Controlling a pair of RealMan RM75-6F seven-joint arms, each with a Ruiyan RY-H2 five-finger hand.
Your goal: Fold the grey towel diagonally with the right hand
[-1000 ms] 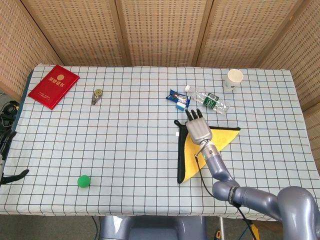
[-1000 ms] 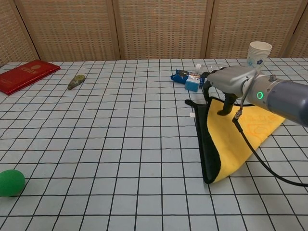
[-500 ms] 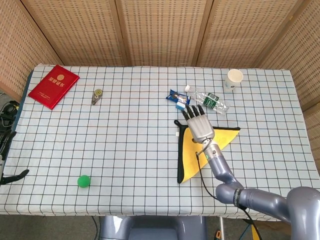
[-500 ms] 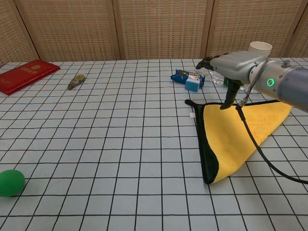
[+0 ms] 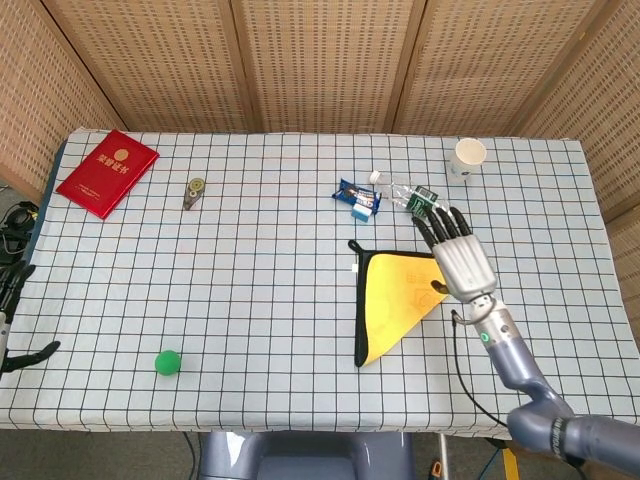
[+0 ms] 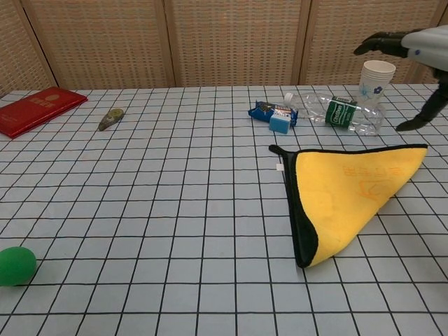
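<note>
The towel [image 5: 397, 298] lies folded into a triangle on the checked tablecloth, yellow face up with a dark grey border along its left edge; it also fills the right of the chest view, towel [image 6: 344, 192]. My right hand [image 5: 461, 258] hovers over the towel's right corner with fingers spread and nothing in it. In the chest view the right hand [image 6: 414, 44] is high at the top right, well above the cloth. Only dark fingers of my left hand [image 5: 14, 318] show at the table's left edge, apart and holding nothing.
A plastic bottle [image 5: 415, 198] and a blue packet [image 5: 357, 195] lie just behind the towel. A paper cup [image 5: 467, 157] stands at the back right. Further left are a small olive object [image 5: 195, 190], a red booklet [image 5: 108, 172] and a green ball [image 5: 168, 361].
My right hand has lifted off the towel's upper part and swung up and to the right. The towel stays folded in a triangle.
</note>
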